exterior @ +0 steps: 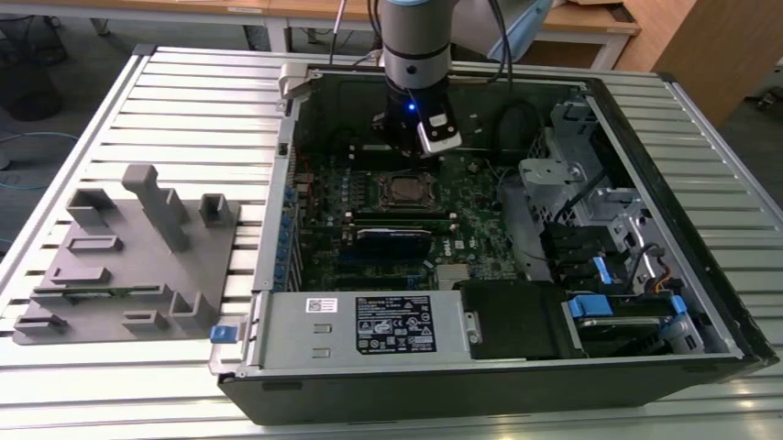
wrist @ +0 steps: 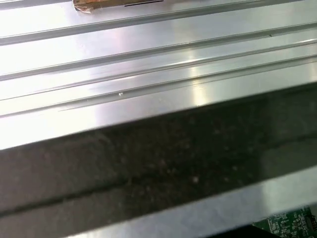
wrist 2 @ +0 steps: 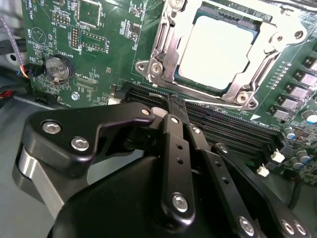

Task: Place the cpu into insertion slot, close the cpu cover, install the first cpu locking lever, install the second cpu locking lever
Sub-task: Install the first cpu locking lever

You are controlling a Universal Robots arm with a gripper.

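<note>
cpu (wrist 2: 218, 52): 1, pale square top, seated in the slot (exterior: 402, 190) on the green board (wrist 2: 99, 44)
cover (wrist 2: 171, 47): 1 silvery frame, down around the cpu, edges over its rim
gripper (wrist 2: 173, 106): black fingers (wrist 2: 177, 148) pressed together, clenched on nothing, tips over the long black memory slots (wrist 2: 223, 129) just beside the socket
battery (wrist 2: 58, 68): 1 coin cell on board
pc case (exterior: 685, 367): 1, open, lying flat
gray fixture (exterior: 128, 252): 1, at exterior view's left of case
surface: ribbed metal table (exterior: 183, 101)
room: wood desks (exterior: 588, 23) behind

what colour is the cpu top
Pale silver, seen best in the second wrist view: cpu.
</note>
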